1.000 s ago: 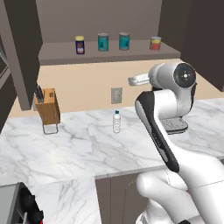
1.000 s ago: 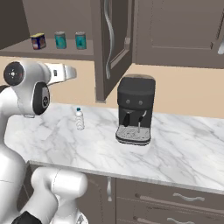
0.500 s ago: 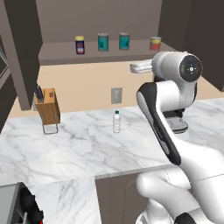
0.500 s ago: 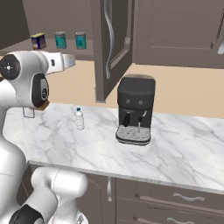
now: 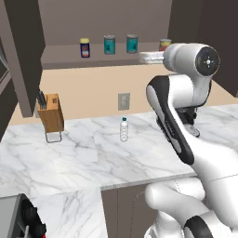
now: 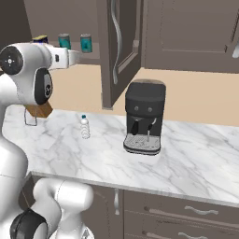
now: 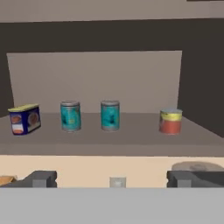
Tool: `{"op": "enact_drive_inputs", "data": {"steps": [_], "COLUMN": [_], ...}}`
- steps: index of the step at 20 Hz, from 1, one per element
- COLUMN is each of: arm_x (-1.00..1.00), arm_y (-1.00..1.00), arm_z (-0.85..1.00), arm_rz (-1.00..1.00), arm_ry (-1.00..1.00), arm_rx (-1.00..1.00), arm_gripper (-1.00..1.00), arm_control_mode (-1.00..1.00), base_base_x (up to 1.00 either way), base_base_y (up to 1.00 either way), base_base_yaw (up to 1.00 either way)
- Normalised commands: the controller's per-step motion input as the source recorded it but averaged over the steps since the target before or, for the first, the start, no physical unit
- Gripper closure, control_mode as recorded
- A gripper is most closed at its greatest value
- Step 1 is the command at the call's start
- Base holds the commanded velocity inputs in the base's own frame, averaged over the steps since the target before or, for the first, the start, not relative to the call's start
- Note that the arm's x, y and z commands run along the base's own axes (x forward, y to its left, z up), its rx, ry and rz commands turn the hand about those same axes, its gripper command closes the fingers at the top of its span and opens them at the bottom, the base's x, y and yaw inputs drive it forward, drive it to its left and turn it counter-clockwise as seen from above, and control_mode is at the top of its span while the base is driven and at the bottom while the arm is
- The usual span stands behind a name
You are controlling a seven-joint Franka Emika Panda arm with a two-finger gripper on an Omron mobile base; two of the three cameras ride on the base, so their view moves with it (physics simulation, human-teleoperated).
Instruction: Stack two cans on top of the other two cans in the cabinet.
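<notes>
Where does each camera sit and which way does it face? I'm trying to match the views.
Left base view: behind the arm's left, facing the cabinet shelf and marble counter; arm at right.
Right base view: behind its right, facing the coffee machine; arm at left.
Hand view: level with the shelf; open gripper at bottom.
Shared: the two teal cans, water bottle.

A small clear water bottle [image 5: 124, 129] stands upright on the marble counter [image 5: 93, 158]. Well to its left sits a wooden knife block [image 5: 51, 114]; a wall outlet [image 5: 123, 101] is just behind it; a black coffee machine [image 6: 144, 117] stands well to its right.
</notes>
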Motion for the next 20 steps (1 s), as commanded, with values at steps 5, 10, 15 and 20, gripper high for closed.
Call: {"op": "enact_drive_inputs", "data": {"steps": [5,10,15,20], "arm_x": [0.13,0.21,0.22,0.24], "arm_y": [0.00,0.00,-0.02,-0.02], "arm_z": [0.26,0.17,0.03,-0.10], "arm_rz": [0.00,0.00,0.00,0.03], "arm_ry": [0.10,0.16,0.15,0.05], "arm_rx": [0.06,0.00,0.00,0.00], "arm_gripper": [-1.00,-1.00,-1.00,-1.00], "arm_control_mode": [-1.00,-1.00,-1.00,-1.00], "base_base_x": [0.00,0.00,0.00,0.00], "base_base_y": [0.00,0.00,0.00,0.00], "base_base_yaw": [0.00,0.00,0.00,0.00]}}
